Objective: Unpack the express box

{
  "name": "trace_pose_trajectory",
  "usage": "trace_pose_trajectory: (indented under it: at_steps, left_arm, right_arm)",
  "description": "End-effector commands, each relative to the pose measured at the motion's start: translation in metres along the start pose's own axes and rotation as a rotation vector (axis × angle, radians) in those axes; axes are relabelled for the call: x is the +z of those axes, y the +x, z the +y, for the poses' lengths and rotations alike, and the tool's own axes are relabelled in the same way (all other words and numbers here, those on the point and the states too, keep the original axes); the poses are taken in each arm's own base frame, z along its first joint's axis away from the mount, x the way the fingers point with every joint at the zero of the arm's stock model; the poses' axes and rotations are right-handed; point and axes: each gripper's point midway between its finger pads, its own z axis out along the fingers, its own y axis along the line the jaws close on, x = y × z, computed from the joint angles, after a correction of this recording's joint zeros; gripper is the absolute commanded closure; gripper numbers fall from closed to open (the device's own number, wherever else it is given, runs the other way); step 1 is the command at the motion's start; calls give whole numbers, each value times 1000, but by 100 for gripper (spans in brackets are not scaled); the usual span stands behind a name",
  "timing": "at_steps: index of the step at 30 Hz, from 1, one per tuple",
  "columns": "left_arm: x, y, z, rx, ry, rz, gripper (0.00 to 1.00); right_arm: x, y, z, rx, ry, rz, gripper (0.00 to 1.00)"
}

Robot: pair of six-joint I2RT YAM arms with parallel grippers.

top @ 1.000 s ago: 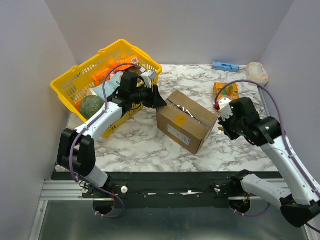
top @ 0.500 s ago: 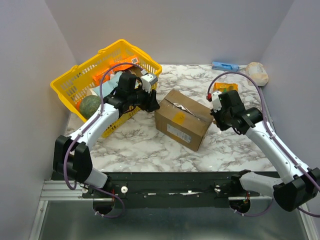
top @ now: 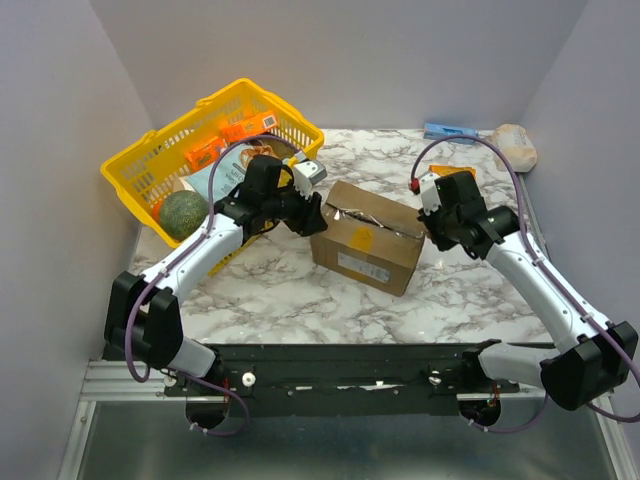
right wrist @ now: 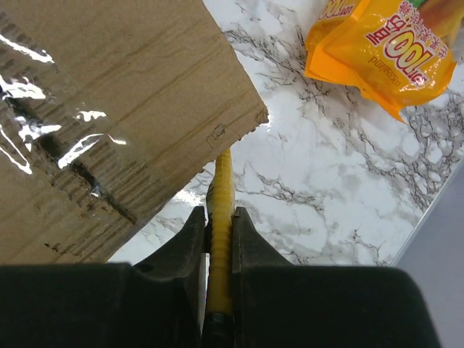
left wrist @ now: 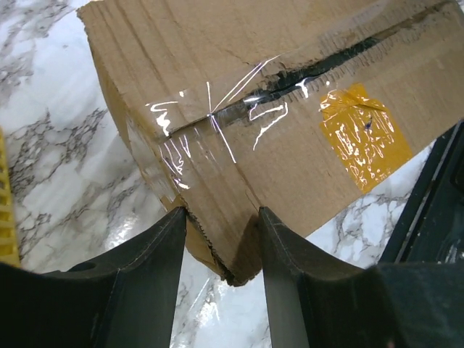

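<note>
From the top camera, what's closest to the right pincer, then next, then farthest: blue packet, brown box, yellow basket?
1. Brown cardboard box, mid-table, right beside the right pincer.
2. Flat blue packet, at the back edge.
3. Yellow plastic basket, far left side.

Left hand [left wrist: 221, 217]: we saw its two dark fingers [left wrist: 145, 283] set apart, each against the cardboard.
Express box [left wrist: 290, 65]: brown corrugated; its worn near corner sat between those fingers.
Seam [left wrist: 348, 54]: a dark, ragged line along the top face.
Clear tape [left wrist: 217, 119]: glinted over the seam.
Yellow sticker [left wrist: 359, 134]: just beside the seam.
Tabletop [left wrist: 51, 145]: white marble, grey-veined.
</note>
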Motion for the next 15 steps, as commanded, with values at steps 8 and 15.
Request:
trace_pose_trajectory:
  at_steps: [8, 15]
  left_arm:
    - [17, 27, -64, -51, 267, 141, 48]
    - [-20, 17, -58, 64, 252, 226, 46]
  right_arm:
    - [9, -34, -22, 114, -84, -102, 100]
    - [10, -77, -4, 130, -230, -195, 100]
